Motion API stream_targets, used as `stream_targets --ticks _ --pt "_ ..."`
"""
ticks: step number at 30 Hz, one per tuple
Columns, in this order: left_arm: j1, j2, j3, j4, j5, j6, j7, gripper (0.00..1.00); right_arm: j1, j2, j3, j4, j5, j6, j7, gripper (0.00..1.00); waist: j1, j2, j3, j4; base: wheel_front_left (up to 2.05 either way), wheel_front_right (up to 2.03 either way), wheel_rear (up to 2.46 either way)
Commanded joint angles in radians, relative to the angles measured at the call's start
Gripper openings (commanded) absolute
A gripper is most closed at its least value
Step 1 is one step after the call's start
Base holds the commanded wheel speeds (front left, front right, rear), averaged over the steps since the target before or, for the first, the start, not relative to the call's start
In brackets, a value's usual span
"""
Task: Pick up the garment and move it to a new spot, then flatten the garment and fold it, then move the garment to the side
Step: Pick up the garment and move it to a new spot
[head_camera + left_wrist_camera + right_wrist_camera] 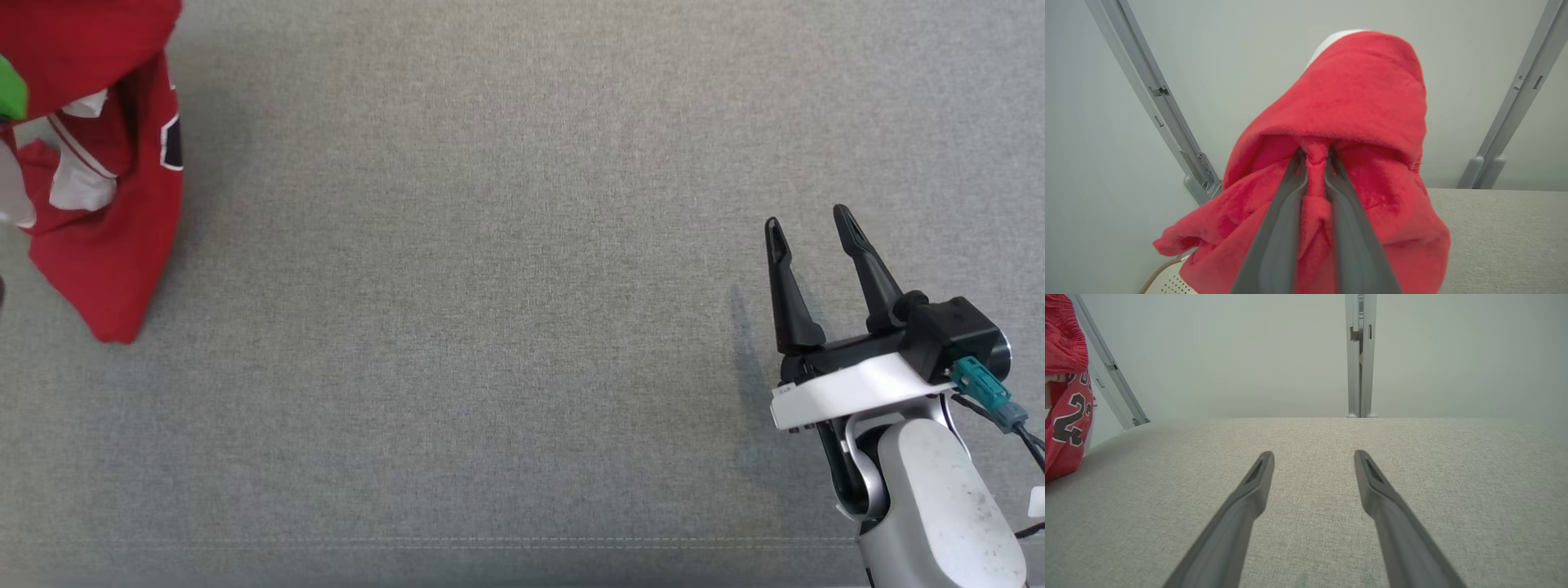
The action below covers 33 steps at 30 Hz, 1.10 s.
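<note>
Head view: red garment (106, 245) hangs at 10 o'clock, at the frame edge, over the grey table (490, 327). Right gripper (807, 217) at 4 o'clock, jaws spread.
Left wrist view: left gripper (1315, 152), its 2 fingers pinching a garment fold at centre.
Right wrist view: jaws spread above the table; garment at 9 o'clock.
</note>
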Motion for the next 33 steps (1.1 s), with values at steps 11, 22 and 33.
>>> stream_targets --ticks 11,22,33 --pt "0.239 -0.049 -0.075 -0.470 0.042 0.096 0.023 0.00 0.072 0.021 -0.040 -0.020 0.006 0.000 -0.004 1.00 0.0000 -0.0001 -0.109 -0.042 0.00 0.00 0.00" --pt "0.399 -0.175 -0.240 -0.681 0.068 0.125 0.055 0.00 0.082 0.032 -0.038 -0.028 0.017 0.000 -0.004 1.00 0.0000 -0.0001 -0.124 -0.148 0.00 0.00 0.00" --pt "0.378 -0.382 -0.485 -0.482 0.057 0.034 0.092 0.00 0.066 0.037 -0.052 -0.038 0.035 0.000 -0.005 1.00 0.0000 -0.0001 -0.064 -0.275 0.00 0.00 0.00"
